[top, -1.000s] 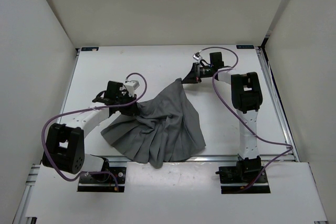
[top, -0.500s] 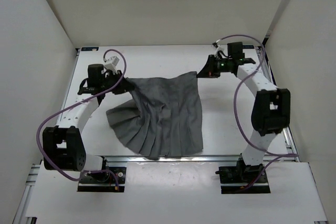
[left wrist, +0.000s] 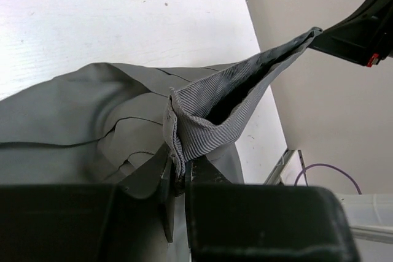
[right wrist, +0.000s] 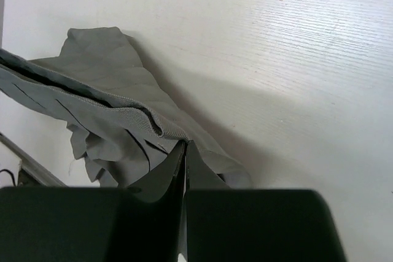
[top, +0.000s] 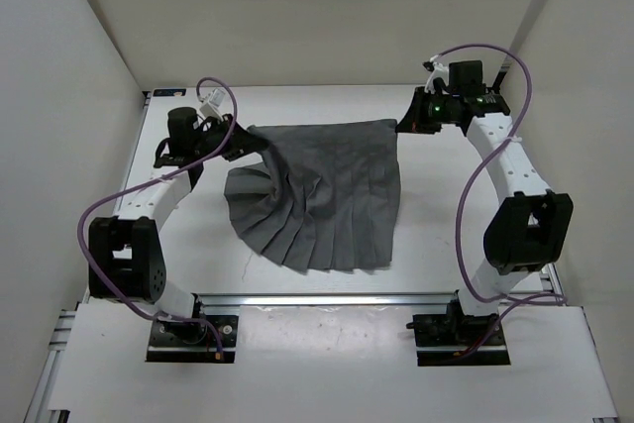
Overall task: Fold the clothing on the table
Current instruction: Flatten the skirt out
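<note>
Clothing [top: 327, 195] on white table [top: 436, 235], plain pale walls [top: 297, 7] around

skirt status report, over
Left gripper and right gripper shut on skirt waistband ends. Waistband stretched between them, hem fanned on table. Nothing in the way.

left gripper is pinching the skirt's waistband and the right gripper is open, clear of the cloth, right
No: the right gripper is shut on the skirt too, at the waistband's other end, as the right wrist view shows. The left gripper does pinch it.
</note>
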Available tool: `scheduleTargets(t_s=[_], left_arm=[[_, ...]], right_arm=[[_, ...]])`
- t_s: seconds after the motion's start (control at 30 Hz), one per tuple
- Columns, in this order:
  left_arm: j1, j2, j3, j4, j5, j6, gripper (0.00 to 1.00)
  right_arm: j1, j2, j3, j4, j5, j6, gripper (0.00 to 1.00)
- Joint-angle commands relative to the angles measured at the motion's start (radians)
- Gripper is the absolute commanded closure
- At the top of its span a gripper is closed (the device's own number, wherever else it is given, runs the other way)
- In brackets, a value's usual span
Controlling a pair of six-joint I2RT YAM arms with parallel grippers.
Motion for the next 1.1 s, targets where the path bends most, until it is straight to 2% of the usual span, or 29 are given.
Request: scheduleTargets(t_s=[0.0, 0.13, 0.23, 0.33, 0.47, 0.53, 0.7, 0.87, 0.97, 1.07], left_arm=[[0.019, -0.043, 0.039, 0.072, 0.029, -0.042, 1.0], [-0.022, -0.117, -0.033, 0.013, 0.026, -0.018, 1.0], [-0.08, -0.21, -0.152, -0.104, -0.055, 0.045, 1.0], [-0.135, -0.304, -0.281, -0.24, -0.153, 0.099, 1.0], [-0.125, -0.402, -0.447, -0.352, -0.242, 0.149, 1.0], [-0.117, -0.407, -0.493, -0.392, -0.333, 0.189, 1.0], [-0.065, -0.3, -0.486, -0.33, -0.474, 0.206, 1.0], [-0.002, -0.188, -0.411, -0.293, -0.484, 0.221, 1.0], [-0.004, -0.167, -0.389, -0.288, -0.474, 0.217, 1.0], [-0.005, -0.193, -0.404, -0.276, -0.474, 0.215, 1.0]], right_arm=[[-0.003, -0.088, 0.035, -0.042, 0.11, -0.02, 0.99], [-0.021, -0.117, 0.023, -0.104, 0.043, -0.007, 1.0], [0.026, -0.221, -0.138, -0.108, 0.055, -0.002, 1.0], [0.109, -0.293, -0.389, -0.108, 0.038, 0.026, 1.0], [0.219, -0.359, -0.623, -0.118, -0.025, 0.076, 1.0], [0.204, -0.375, -0.742, -0.081, -0.074, 0.088, 1.0], [0.111, -0.275, -0.764, -0.007, -0.102, 0.055, 1.0], [0.109, -0.074, -0.652, 0.042, -0.088, 0.032, 1.0], [0.129, -0.02, -0.614, 0.05, -0.092, 0.009, 1.0], [0.15, -0.037, -0.612, 0.067, -0.105, 0.001, 1.0]])
